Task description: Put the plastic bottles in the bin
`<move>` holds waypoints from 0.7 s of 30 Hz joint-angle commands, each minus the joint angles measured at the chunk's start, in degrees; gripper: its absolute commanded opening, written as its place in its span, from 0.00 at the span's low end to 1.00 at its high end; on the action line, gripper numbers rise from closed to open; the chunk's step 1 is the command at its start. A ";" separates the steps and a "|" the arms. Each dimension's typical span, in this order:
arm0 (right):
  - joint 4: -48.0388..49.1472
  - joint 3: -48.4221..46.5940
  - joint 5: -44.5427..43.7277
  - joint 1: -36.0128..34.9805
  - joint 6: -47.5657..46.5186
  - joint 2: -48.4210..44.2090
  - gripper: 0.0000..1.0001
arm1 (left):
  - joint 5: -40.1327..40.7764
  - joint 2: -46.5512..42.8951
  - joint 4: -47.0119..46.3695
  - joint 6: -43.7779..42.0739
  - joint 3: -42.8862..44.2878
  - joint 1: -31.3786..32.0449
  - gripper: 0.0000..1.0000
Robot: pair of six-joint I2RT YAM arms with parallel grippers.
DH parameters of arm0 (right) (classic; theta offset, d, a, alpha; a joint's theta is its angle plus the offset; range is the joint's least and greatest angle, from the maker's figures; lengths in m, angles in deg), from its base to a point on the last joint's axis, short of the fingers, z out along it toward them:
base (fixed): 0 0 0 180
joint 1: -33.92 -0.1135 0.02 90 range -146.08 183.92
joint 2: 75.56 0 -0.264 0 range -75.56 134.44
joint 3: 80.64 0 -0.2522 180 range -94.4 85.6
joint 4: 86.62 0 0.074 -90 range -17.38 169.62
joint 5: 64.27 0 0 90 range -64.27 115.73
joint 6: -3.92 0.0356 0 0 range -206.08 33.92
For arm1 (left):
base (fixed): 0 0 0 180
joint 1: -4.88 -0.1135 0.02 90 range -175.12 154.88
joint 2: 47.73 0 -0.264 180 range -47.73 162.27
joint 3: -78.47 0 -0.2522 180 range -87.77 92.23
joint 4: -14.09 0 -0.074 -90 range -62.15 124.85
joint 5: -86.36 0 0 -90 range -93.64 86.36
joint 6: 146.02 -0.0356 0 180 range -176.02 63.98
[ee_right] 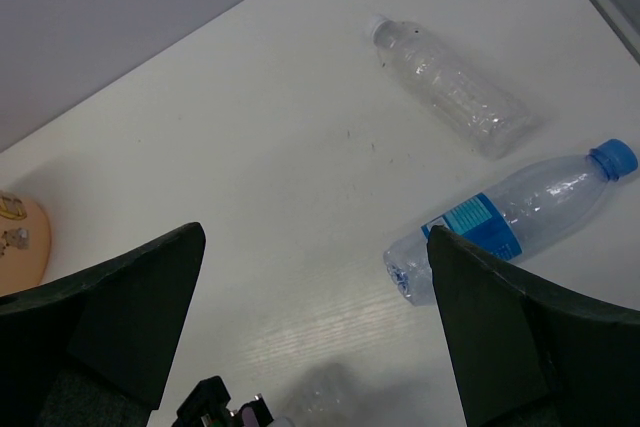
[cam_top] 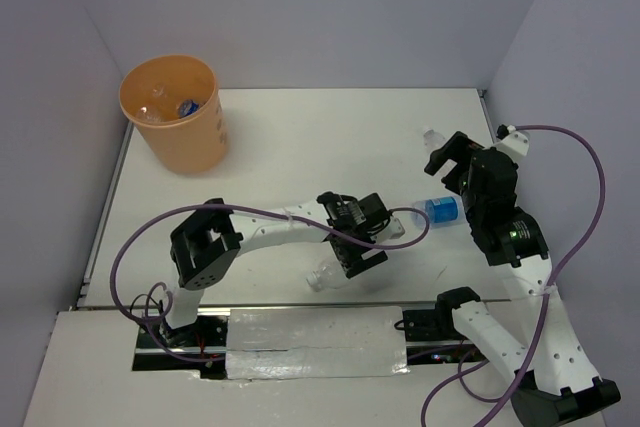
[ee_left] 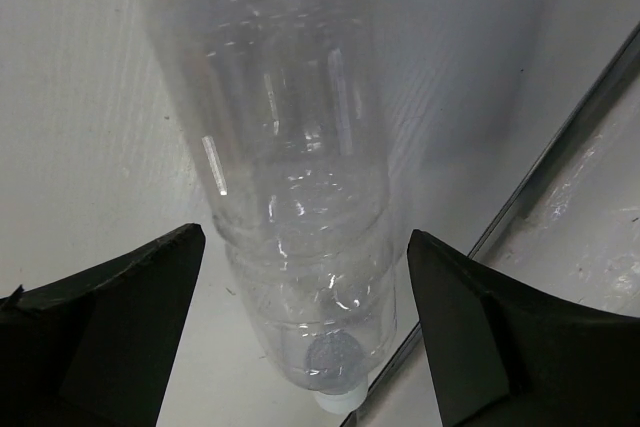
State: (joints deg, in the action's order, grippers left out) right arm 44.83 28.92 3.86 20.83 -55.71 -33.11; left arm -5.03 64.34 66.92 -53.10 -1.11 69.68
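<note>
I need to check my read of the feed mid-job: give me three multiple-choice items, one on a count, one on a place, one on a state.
1. How many bottles lie in view outside the bin? A one; B five; C three.
2. Where is the blue-labelled bottle? A in the bin; B lying on the table; C held in the air.
3. The left gripper is: A open around a clear bottle; B shut, empty; C shut on a cap.
Key: C, those two plus the white-capped bottle; B, it rests on its side on the tabletop; A, gaps show on both sides of the bottle.
</note>
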 commanded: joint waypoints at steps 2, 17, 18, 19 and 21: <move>1.12 -1.32 -0.11 0.25 -0.57 -0.44 1.00 | -1.33 0.78 -0.92 -1.51 -0.17 0.16 0.95; 1.65 -1.76 0.42 0.42 -0.40 -0.62 1.00 | 1.12 -1.06 -2.07 0.16 0.71 -4.14 0.59; 1.74 -1.76 0.51 0.34 -0.40 -0.53 1.00 | 1.12 -2.98 -2.24 0.59 0.62 -5.72 0.56; 1.83 -1.85 0.68 0.25 -0.40 -0.45 1.00 | 1.12 -4.13 -2.50 0.77 0.62 -6.69 0.54; 2.00 -2.11 0.86 0.25 -0.40 -0.27 1.00 | 1.12 -6.59 -3.30 1.39 0.89 -8.62 0.49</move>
State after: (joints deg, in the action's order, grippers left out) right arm 44.88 28.92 4.32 20.83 -55.69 -33.11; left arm -4.74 64.30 65.28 -52.64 -1.40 64.30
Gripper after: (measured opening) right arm 0.996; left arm 0.750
